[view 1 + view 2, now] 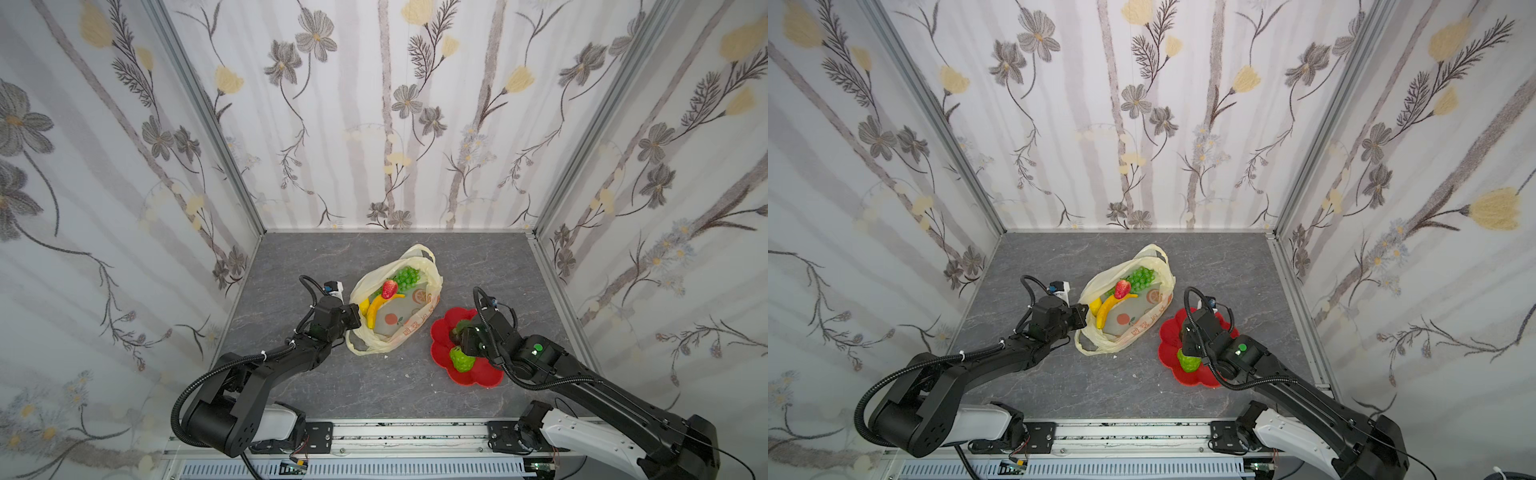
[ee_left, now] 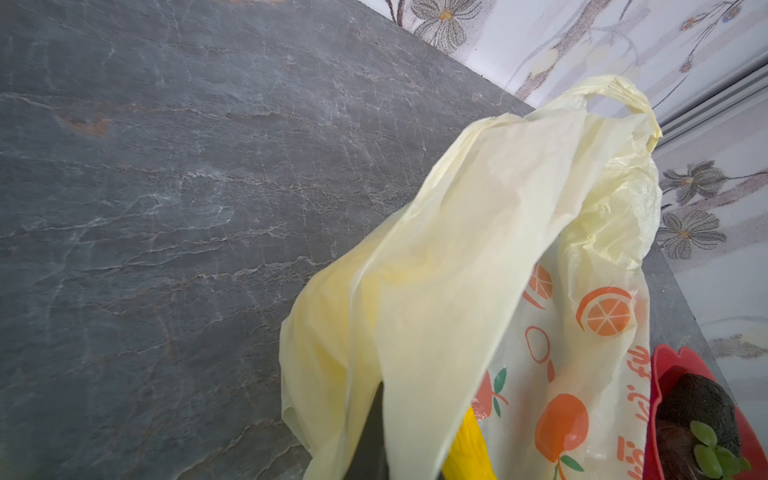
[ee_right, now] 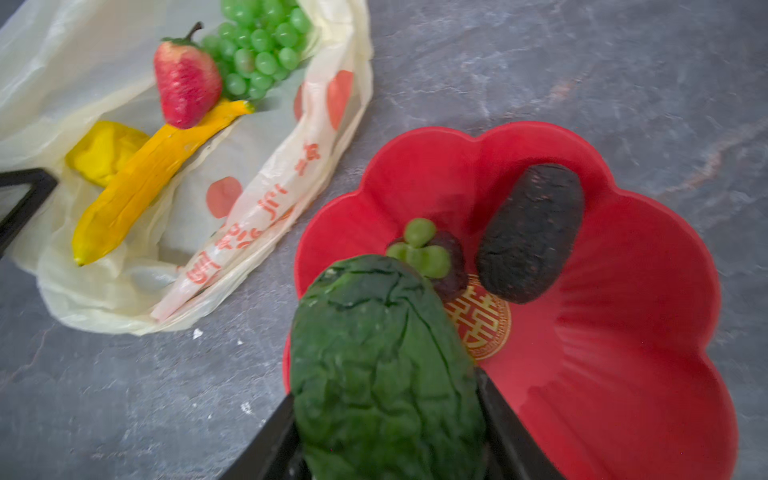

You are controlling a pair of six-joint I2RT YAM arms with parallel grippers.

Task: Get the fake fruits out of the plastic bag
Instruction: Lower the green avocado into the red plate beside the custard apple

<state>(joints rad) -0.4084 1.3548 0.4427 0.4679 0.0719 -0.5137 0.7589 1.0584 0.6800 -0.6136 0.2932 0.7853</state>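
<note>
Right gripper [image 3: 384,386] clamped the bumpy green plastic custard apple [image 3: 382,324] low over the edge of the red flower-shaped plate [image 3: 623,332], contact unclear, beside the dark mangosteen [image 3: 451,270] and the dark rough avocado [image 3: 532,232]. Left gripper [image 1: 353,318] was closed, pinching the rim of the thin pale-yellow plastic bag [image 1: 409,320]. Inside lay the long yellow banana [image 1: 376,311], red strawberry [image 1: 390,289], green grape bunch [image 1: 405,277] and a round yellow fruit [image 1: 364,305]. Likely risks: an apple released on the rim rolls onto the grey stone-look table [image 1: 374,386] or knocks the mangosteen; slick film slips the pinch and the mouth collapses over the fruit.
</note>
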